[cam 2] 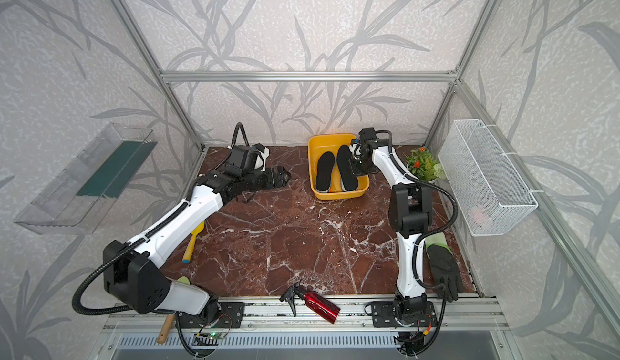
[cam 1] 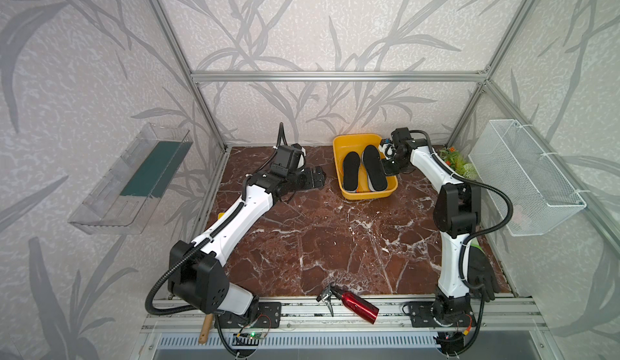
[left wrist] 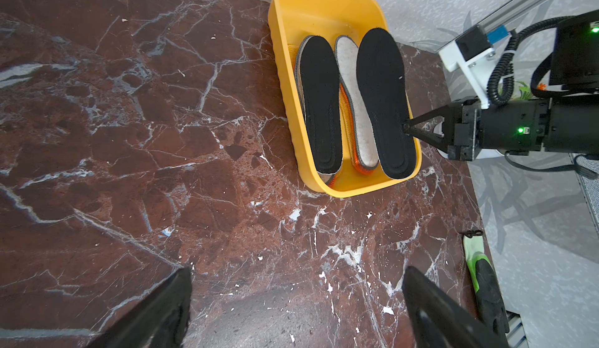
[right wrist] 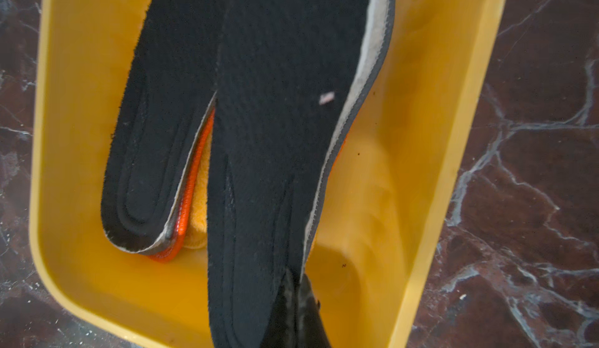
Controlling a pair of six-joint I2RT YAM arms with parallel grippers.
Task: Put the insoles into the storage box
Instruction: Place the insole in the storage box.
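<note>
Centre-left in a top view, we see the left gripper spread wide over the veined marble table. To its right, the smooth, round-cornered yellow storage box holds two fuzzy black insoles, one grey felt insole and orange edges. The right gripper pinches the right black insole.

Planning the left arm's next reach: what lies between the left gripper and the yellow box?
Nothing but bare marble tabletop lies between the left gripper and the yellow box, as the left wrist view shows.
</note>
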